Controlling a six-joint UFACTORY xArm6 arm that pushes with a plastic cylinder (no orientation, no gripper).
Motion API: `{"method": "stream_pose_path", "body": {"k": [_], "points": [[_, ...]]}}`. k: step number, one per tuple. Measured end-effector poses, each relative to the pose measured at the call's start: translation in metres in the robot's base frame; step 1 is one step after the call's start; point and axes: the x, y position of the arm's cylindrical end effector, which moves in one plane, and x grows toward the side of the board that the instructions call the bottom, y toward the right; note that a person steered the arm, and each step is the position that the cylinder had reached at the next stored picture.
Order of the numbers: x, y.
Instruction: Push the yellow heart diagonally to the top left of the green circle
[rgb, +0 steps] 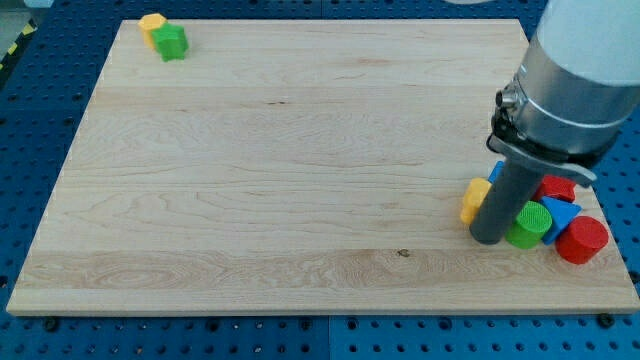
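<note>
The yellow heart lies near the board's lower right, at the left end of a tight cluster of blocks. The green circle lies just right of and slightly below it. My tip rests on the board between the two, right against the heart's lower right side and the green circle's left side. The rod hides part of both blocks.
The cluster also holds a blue triangle, a red circle, another red block and a sliver of a blue block behind the rod. A yellow block and a green star sit at the wooden board's top left corner.
</note>
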Motion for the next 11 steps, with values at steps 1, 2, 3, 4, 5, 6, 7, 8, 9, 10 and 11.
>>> {"method": "stream_pose_path", "body": {"k": [1,2,3,4,5,6,7,8,9,10,11], "points": [[-0.019,0.000],[0.014,0.010],[0.066,0.024],[0.072,0.067],[0.047,0.060],[0.021,0.041],[-0.001,0.024],[-0.023,0.005],[-0.046,-0.017],[-0.067,-0.039],[-0.098,-0.061]]}}
